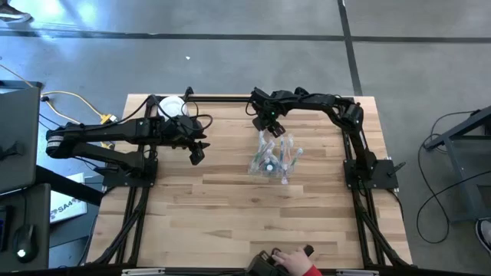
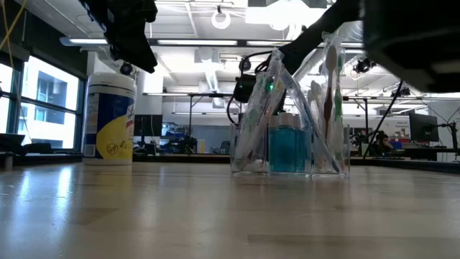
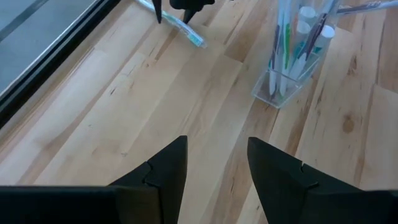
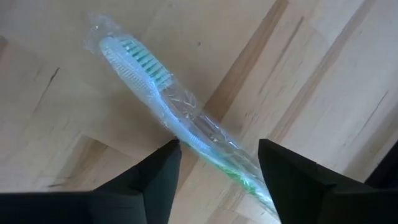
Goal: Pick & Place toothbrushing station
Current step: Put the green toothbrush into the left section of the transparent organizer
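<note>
From the near edge of the worktop [image 1: 230,222], a person's hand [image 1: 295,264] in a red sleeve shows first, resting by some dark gear, well apart from the toothbrushing station [image 1: 272,157]. That clear holder stands upright toward the right of the middle, on bare wood.

In the low view the station holds a blue bottle [image 2: 287,147] in its middle part, with wrapped toothbrushes leaning up out of the compartments on either side of it. How many brushes there are I cannot tell.

Just behind the station, on its far side, the right gripper [image 1: 268,120] is down close to the wood. Its wrist view shows a wrapped toothbrush [image 4: 168,106], white with green bristles, running between the two fingers. They stand spread on either side of it, and I cannot tell whether they press on it or only straddle it.

To the station's left, apart from it, the left gripper [image 1: 196,151] hovers above bare wood with its fingers spread and nothing between them. Beyond that, at the far left corner, stands a white tub [image 2: 109,119] with a yellow label, lid on.

As I judge it, the work is partway: the station is set down and already stocked with several things, and this one brush looks to be the piece in hand. Whether more items remain to be placed is not shown.
</note>
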Robot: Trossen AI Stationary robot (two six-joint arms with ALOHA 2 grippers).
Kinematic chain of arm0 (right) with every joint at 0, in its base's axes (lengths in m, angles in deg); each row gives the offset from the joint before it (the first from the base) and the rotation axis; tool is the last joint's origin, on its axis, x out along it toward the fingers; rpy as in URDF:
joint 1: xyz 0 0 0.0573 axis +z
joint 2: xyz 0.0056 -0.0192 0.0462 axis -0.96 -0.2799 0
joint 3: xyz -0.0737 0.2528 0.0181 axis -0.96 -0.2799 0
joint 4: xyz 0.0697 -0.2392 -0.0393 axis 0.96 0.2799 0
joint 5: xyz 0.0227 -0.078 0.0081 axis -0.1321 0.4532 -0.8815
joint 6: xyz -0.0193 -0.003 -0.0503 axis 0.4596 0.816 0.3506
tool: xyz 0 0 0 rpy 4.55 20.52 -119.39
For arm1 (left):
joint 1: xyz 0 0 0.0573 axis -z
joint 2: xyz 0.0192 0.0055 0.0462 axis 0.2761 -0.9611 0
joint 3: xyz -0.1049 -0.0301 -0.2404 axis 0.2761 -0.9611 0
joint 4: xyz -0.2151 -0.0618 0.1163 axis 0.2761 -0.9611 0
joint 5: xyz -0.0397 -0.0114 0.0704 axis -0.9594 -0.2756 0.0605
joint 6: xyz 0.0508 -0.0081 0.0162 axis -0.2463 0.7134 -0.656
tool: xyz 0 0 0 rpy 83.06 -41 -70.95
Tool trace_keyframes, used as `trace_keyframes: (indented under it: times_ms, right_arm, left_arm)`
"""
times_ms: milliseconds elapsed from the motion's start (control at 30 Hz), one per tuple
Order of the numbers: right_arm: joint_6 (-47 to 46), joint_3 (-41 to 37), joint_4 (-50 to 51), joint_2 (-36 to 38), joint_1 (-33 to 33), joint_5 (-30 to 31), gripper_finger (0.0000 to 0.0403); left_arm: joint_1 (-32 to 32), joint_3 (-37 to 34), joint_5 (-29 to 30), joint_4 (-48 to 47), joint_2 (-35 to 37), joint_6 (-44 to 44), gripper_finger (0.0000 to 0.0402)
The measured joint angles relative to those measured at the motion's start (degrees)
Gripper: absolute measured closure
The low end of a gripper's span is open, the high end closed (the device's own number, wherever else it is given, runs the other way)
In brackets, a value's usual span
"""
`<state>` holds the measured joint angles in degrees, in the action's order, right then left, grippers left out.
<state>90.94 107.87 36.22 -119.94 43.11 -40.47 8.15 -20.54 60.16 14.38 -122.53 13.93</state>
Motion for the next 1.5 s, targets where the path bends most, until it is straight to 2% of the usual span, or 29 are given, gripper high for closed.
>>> trace_keyframes:
  times_ms: [167,433,467,600,833,933,1300,1500]
  right_arm:
    - [-2.6,0.0,1.4,-0.1,-0.1,-0.1,0.0227]
    - [-5.2,-0.2,2.0,-0.1,0.4,0.7,0.0375]
    - [-5.6,-0.2,2.0,-0.1,0.5,1.6,0.0384]
    - [-8.0,-0.2,1.9,-0.2,1.0,4.1,0.0379]
    - [-13.7,-0.4,1.8,0.6,0.8,4.2,0.0386]
    - [-15.1,-0.6,1.7,2.4,0.8,6.9,0.0385]
    - [-17.7,-0.4,3.1,16.7,3.5,8.1,0.0383]
    - [-21.0,-0.4,5.0,26.9,6.0,13.3,0.0383]
  left_arm:
    - [0.0,0.0,0.0,0.0,0.0,0.0,0.0236]
    - [0.0,0.0,-0.3,0.0,0.0,0.0,0.0236]
    - [0.0,0.0,-0.3,0.0,0.0,0.0,0.0236]
    - [0.0,0.0,-0.4,0.4,0.0,0.3,0.0236]
    - [0.0,0.0,-0.4,0.5,0.0,0.6,0.0236]
    - [0.0,0.0,-0.4,1.0,0.0,0.7,0.0236]
    - [0.0,0.0,-0.4,1.3,0.0,1.6,0.0236]
    - [0.0,0.0,-1.0,0.6,-0.4,2.5,0.0236]
